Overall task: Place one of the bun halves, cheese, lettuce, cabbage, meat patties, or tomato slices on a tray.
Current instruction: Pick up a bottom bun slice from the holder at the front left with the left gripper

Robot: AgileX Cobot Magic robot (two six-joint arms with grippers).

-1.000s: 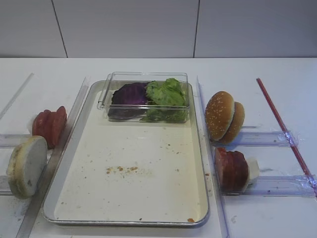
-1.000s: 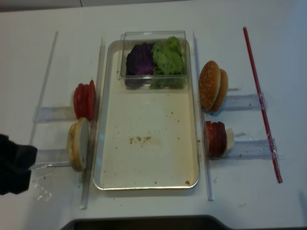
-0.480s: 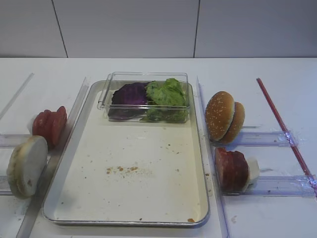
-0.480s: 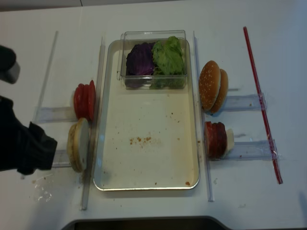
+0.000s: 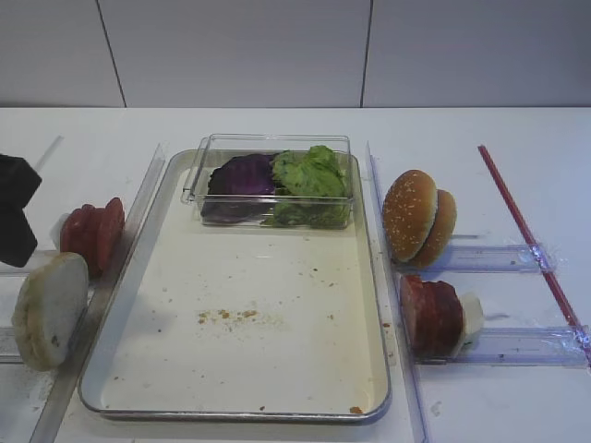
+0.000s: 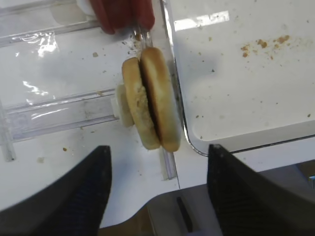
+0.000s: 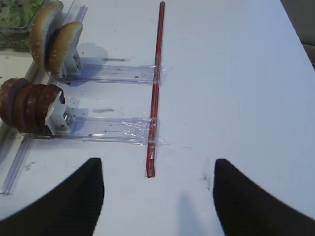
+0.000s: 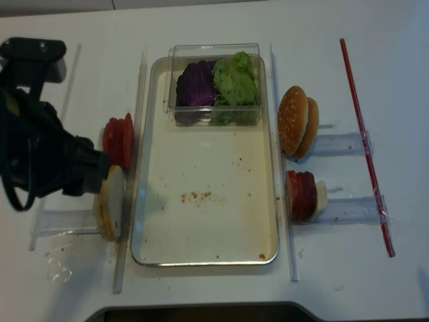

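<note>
Since a moment ago, the left arm has been moved in from the near left edge of the table, and the left gripper [image 6: 157, 191] is now held right above the bun halves [image 6: 151, 98]. Nothing else has been moved.

The biggest thing is the tray [image 5: 125, 346]. It is seen just off to the right of the left gripper, and its floor is bare but for crumbs. At its far end, well ahead of the gripper, a clear box [image 5: 268, 143] is kept with the cabbage [image 5: 242, 173] and the lettuce [image 5: 309, 175] inside. The tomato slices [image 5: 92, 233] are stood on edge just ahead of the gripper.

The bun halves are stood on edge between the two fingers [image 6: 74, 196] in the left wrist view, leaning on a small clear rack [image 6: 59, 115] beside the tray's rim. The jaws are held partly open and nothing is gripped.

The right gripper [image 7: 157, 196] is also partly open over bare table, with the meat patties [image 7: 27, 108] and a white holder block off to its left.

The bun is likely light, soft and crumbly. It is best taken gently across its flat faces, near the top edge, so it is not squashed.
</note>
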